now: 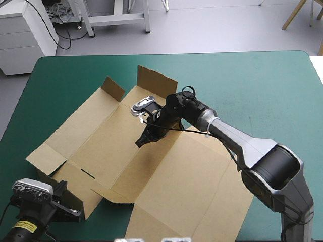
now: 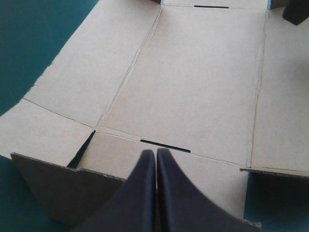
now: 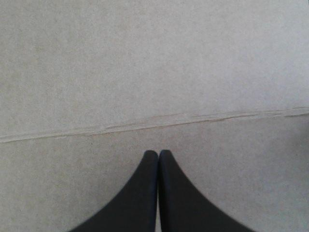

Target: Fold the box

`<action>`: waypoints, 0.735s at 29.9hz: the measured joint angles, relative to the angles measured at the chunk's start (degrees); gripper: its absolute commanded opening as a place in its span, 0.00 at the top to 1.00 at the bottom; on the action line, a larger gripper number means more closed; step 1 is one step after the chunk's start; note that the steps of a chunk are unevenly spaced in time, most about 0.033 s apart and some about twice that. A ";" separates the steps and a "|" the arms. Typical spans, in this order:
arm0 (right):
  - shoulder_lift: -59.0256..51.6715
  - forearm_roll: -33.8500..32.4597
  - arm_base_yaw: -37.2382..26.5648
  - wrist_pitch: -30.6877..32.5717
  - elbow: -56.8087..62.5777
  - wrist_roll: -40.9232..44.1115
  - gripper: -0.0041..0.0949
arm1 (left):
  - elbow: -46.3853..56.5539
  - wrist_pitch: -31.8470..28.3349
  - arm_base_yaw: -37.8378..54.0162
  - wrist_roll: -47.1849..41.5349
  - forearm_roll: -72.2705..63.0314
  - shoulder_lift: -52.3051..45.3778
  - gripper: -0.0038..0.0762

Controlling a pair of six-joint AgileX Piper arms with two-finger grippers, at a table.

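The brown box lies as a cut sheet spread over the table's left and middle, with two small flaps raised at its far side. My right gripper is shut, its tip down on the middle panel. In the right wrist view the shut fingers sit just short of a crease in the board. My left gripper is shut at the box's near-left corner. In the left wrist view its tip points over a raised near flap toward a slot in the box.
The teal-green cover shows beyond the box toward the table's far and right edges. The right arm reaches across the box's right panel from the near right. The right gripper shows far off in the left wrist view.
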 measured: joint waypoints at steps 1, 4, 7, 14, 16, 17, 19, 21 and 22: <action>0.00 -0.07 0.00 0.14 0.00 0.00 0.98 | 0.00 0.31 0.00 0.00 -0.25 0.00 0.96; 0.00 -0.13 0.00 0.15 0.00 0.00 0.98 | -0.37 1.61 0.00 0.06 -0.91 0.00 0.96; 0.00 -0.13 0.00 0.22 0.00 0.00 0.98 | -0.42 1.96 0.00 0.43 -1.03 0.00 0.96; 0.00 -0.25 0.00 0.28 0.00 0.00 0.98 | -0.42 2.10 0.00 0.87 -1.06 0.00 0.96; 0.00 -0.25 0.00 0.28 0.00 0.00 0.98 | -0.42 2.10 0.00 0.93 -1.06 0.00 0.96; 0.00 -0.29 0.00 0.28 0.00 0.00 0.98 | -0.42 2.10 0.00 0.93 -1.06 0.00 0.96; 0.00 -0.29 0.00 0.28 0.00 0.00 0.98 | -0.42 2.10 0.00 0.93 -1.06 0.00 0.96; 0.00 -0.29 0.00 0.28 0.00 0.00 0.98 | -0.42 2.10 0.00 0.93 -1.06 0.00 0.96; 0.00 -0.29 0.00 0.33 0.00 0.00 0.98 | -0.42 2.10 0.00 0.93 -1.06 0.00 0.96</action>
